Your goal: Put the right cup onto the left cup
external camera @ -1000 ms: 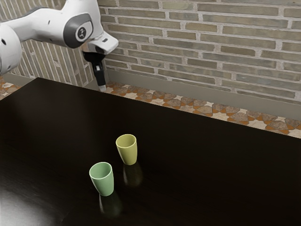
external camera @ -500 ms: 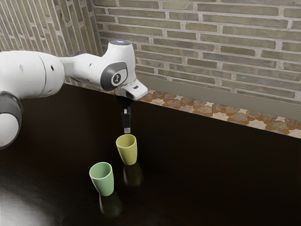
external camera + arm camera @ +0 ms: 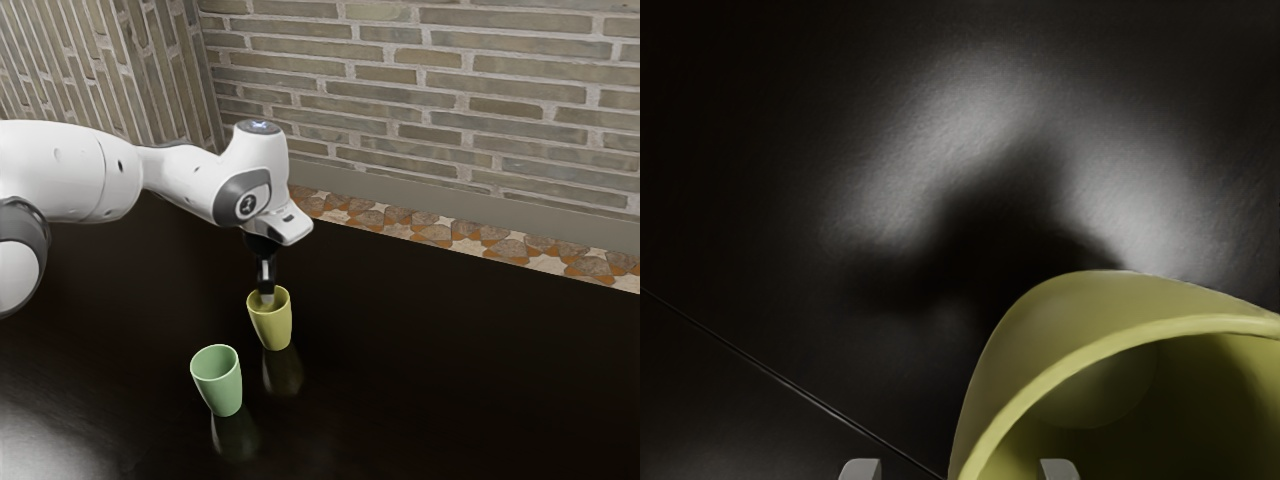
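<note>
The job was at its first grasp. The fingers [image 3: 1060, 470] stood spread at the mouth of the tapered yellow cup [image 3: 273, 325], one over its hollow and the other outside, with the rim [image 3: 1200, 326] passing between them and nothing pinched. That cup, the one toward the exterior view's right, was upright on the dark, glossy desk [image 3: 450, 400], and I took it for the one to be moved. The tapered pale-green cup [image 3: 222, 385], toward the exterior view's left, stood upright near it, mouth up, ready to receive it.

The next move called for settling a little lower if needed, then closing on the yellow wall, before a straight lift high enough to clear the green cup. Closing too near the lip might have let the cup tilt, and a tilted cup would have been harder to seat in the other's mouth.
</note>
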`<state>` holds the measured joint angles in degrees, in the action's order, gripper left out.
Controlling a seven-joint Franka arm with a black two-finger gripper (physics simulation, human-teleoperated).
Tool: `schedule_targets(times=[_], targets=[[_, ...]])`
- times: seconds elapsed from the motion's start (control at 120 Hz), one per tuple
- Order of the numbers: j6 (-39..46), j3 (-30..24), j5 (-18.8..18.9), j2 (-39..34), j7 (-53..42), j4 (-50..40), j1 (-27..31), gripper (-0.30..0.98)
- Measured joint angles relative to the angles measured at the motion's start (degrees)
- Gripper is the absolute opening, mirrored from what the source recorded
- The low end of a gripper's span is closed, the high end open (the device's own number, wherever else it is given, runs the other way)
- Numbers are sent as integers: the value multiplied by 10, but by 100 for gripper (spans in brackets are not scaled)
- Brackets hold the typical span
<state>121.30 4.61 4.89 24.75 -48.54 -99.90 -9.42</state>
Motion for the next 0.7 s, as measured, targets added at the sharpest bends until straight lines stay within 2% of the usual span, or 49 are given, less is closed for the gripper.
schedule_targets(times=[0.175, 0.433, 0.7], targets=[[9, -1, -8, -6, 17, -16, 2, -2], [26, 0, 12, -37, 36, -38, 0, -8], [9, 0, 19, -148, 59, -78, -15, -10]])
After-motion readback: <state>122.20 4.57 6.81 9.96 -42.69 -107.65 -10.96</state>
